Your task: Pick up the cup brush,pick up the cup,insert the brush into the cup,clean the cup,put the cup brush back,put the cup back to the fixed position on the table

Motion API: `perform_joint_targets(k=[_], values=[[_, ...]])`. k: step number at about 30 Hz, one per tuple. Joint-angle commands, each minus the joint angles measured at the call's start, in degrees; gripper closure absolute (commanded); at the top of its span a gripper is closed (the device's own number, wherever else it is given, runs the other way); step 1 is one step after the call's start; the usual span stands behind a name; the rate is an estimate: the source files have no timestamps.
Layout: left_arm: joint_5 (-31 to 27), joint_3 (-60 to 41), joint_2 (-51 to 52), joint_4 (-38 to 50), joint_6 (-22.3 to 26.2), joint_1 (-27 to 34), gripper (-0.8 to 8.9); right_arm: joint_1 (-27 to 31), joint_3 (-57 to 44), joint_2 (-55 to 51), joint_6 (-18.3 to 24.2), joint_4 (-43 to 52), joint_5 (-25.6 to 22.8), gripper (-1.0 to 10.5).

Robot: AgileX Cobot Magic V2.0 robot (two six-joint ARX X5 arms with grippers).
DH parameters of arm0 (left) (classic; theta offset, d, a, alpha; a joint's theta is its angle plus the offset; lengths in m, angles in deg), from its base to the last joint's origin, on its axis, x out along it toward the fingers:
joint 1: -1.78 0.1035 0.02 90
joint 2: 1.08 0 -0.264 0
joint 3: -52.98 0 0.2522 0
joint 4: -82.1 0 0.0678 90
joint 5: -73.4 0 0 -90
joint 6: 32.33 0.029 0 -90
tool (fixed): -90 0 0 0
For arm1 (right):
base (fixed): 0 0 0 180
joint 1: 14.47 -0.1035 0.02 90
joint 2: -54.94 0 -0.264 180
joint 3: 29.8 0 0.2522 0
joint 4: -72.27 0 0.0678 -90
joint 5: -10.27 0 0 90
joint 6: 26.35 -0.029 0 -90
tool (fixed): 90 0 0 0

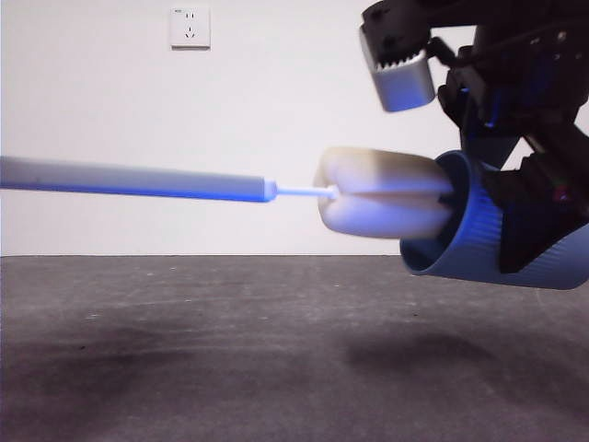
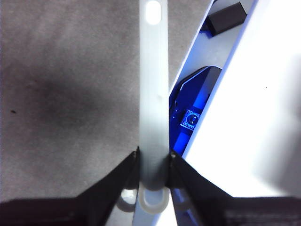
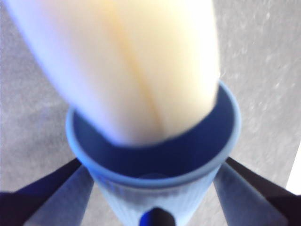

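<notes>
The cup brush (image 1: pixel 138 178) is held level above the table (image 1: pixel 230 350), its grey handle running in from the left edge. Its cream sponge head (image 1: pixel 377 193) sits partly inside the mouth of the light-blue ribbed cup (image 1: pixel 460 235), which lies tilted on its side in the air at the right. My right gripper (image 1: pixel 534 230) is shut on the cup; in the right wrist view the jaws flank the cup (image 3: pixel 225 141) with the sponge (image 3: pixel 141 61) filling its mouth. My left gripper (image 2: pixel 154 157) is shut on the brush handle (image 2: pixel 154 94) near its looped end and is outside the front view.
A white wall with a socket (image 1: pixel 190 27) stands behind the table. The right arm's dark body and a grey part (image 1: pixel 400 78) hang at the upper right. A black and blue device (image 2: pixel 193 113) lies beside a white board in the left wrist view.
</notes>
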Motion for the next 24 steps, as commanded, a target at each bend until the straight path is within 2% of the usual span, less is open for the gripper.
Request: perform_joint_targets(k=[1,7,19,24], values=[[-0.02,-0.17,-0.96,0.74,0.15,-0.48,8.22,-1.44,0.11,0.96,0.46,0.68,-0.42,9.6],[0.07,-0.17,-4.17,3.74,-1.51,-1.75,8.22,-4.11,0.09,2.51,0.39,1.86,-0.31,9.6],[0.28,-0.17,-12.09,15.34,-8.50,-6.71,8.22,-8.28,0.11,3.96,0.35,4.70,-0.24,9.6],[-0.11,-0.17,-12.28,14.21,-8.94,-7.04,8.22,-8.48,0.09,4.02,0.20,4.63,-0.28,9.6]])
